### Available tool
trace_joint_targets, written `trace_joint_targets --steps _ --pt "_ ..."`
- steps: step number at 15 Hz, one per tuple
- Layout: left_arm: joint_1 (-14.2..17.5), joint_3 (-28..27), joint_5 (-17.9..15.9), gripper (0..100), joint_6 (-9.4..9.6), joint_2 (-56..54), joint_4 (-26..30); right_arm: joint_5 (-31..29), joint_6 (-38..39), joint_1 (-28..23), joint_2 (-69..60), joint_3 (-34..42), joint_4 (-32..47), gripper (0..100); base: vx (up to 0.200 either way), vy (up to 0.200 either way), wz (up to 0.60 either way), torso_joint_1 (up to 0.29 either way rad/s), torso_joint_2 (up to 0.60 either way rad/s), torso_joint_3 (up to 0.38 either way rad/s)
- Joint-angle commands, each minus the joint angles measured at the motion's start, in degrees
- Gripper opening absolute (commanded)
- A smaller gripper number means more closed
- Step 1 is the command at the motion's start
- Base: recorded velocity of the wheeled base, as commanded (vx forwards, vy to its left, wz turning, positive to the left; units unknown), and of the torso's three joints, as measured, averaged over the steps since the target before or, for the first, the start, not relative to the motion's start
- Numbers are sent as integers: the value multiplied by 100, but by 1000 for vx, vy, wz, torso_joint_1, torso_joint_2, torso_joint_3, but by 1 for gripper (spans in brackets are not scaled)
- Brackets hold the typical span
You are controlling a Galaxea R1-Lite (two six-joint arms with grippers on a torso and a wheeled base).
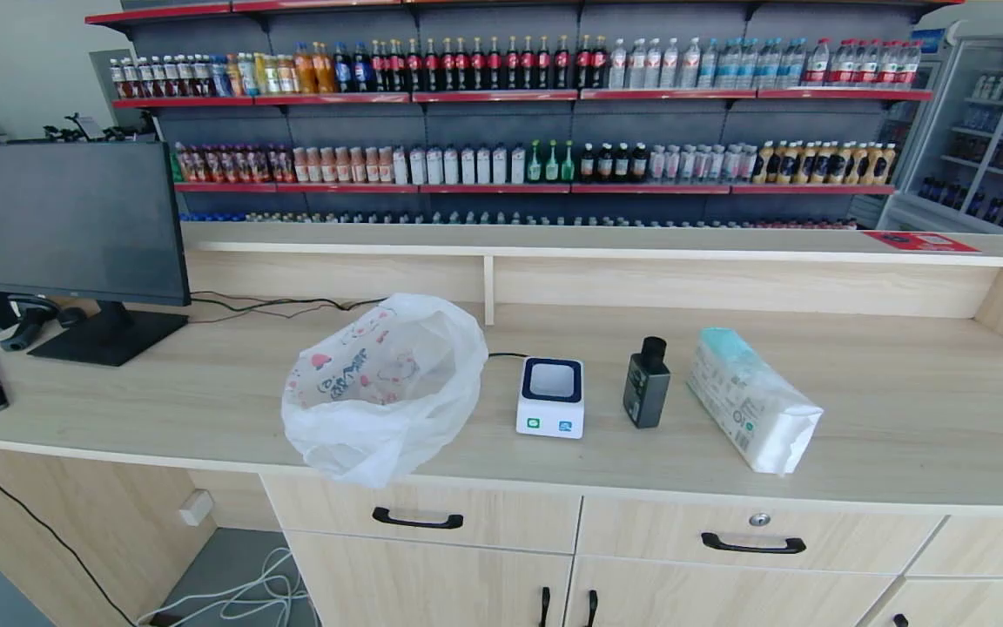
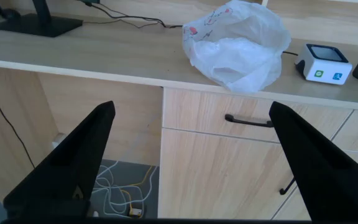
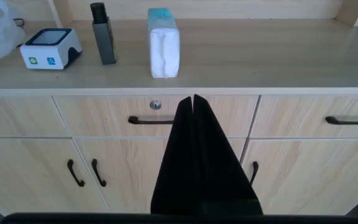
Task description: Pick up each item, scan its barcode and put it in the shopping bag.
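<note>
On the wooden counter (image 1: 902,409) a white plastic shopping bag (image 1: 384,383) with red print stands open at the front edge. To its right sits a small white scanner box (image 1: 550,397) with a dark window, then a dark grey bottle (image 1: 646,383) upright, then a white and teal tissue pack (image 1: 750,401) lying flat. My left gripper (image 2: 191,155) hangs open below counter height, in front of the drawers under the bag (image 2: 238,43). My right gripper (image 3: 193,124) is shut with nothing in it, low in front of the drawers beneath the tissue pack (image 3: 164,42) and bottle (image 3: 103,34).
A monitor (image 1: 75,226) on a black stand occupies the counter's left end, with a handheld scanner (image 1: 27,326) and cables beside it. A raised shelf ledge (image 1: 606,252) runs along the back. Drawers with black handles (image 1: 417,521) front the counter. Cables lie on the floor (image 2: 126,193).
</note>
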Motion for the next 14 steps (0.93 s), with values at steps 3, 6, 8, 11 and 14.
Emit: trace_joint_targets --steps 3,6,8,11,14 --pt "1 1 -1 100 -2 0 2 8 59 -2 0 0 0 0 0 0 0 0 0 0" --pt "1 1 -1 100 -2 0 2 113 95 51 9 0 -26 0 0 0 0 0 0 0" --pt "1 1 -1 100 -2 0 2 596 -345 68 149 -404 -114 0 0 0 0 0 0 0" --pt "1 1 -1 100 -2 0 2 869 -442 77 1679 -1538 -404 0 0 0 0 0 0 0" --pt "1 1 -1 100 -2 0 2 860 -547 244 4245 -2584 -2285 0 0 0 0 0 0 0"
